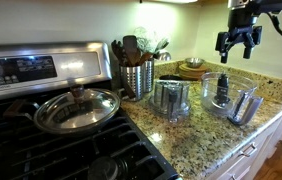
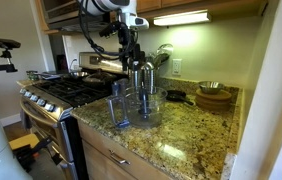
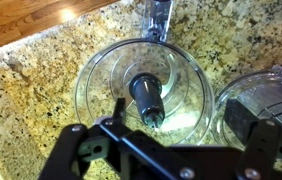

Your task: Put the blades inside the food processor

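The clear food processor bowl point(image 3: 101, 75) stands on the granite counter, directly under the wrist camera. The blade unit point(image 3: 146, 95), a dark central shaft with curved blades at its foot, stands upright inside it. My gripper point(image 3: 181, 115) is open and empty above the bowl, its fingers well above the shaft's top and not touching it. In both exterior views the gripper point(image 1: 239, 42) point(image 2: 133, 52) hangs well above the bowl point(image 1: 226, 95) point(image 2: 141, 105).
A second clear container point(image 1: 171, 98) point(image 3: 266, 100) stands beside the bowl. A steel utensil holder point(image 1: 136, 75) stands behind it, a steel bowl on round wooden boards point(image 1: 191, 68) at the back, and a stove with a lidded pan point(image 1: 76, 108) at the side. The counter's front edge point(image 1: 251, 135) is close.
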{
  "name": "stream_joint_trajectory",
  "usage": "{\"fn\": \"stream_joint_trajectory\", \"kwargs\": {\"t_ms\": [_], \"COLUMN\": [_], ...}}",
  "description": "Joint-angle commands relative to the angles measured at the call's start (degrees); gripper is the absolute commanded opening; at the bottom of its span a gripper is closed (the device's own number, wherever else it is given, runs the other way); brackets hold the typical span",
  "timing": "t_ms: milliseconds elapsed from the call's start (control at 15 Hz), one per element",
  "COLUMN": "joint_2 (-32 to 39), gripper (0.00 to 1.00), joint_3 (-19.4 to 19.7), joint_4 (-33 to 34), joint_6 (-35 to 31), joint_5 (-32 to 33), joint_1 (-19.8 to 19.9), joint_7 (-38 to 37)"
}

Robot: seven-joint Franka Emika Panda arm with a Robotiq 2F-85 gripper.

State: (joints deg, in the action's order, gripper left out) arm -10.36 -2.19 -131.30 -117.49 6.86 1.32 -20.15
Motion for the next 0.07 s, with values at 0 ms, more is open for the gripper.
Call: {"fn": "stream_joint_trajectory", "kwargs": {"t_ms": [0], "joint_2": [-0.1], "gripper": [1.00], "joint_3": [-0.1], "joint_4": [0.1], "joint_6": [0.2], "joint_5": [-0.3], "joint_1": [0.0], "joint_7": [0.1]}}
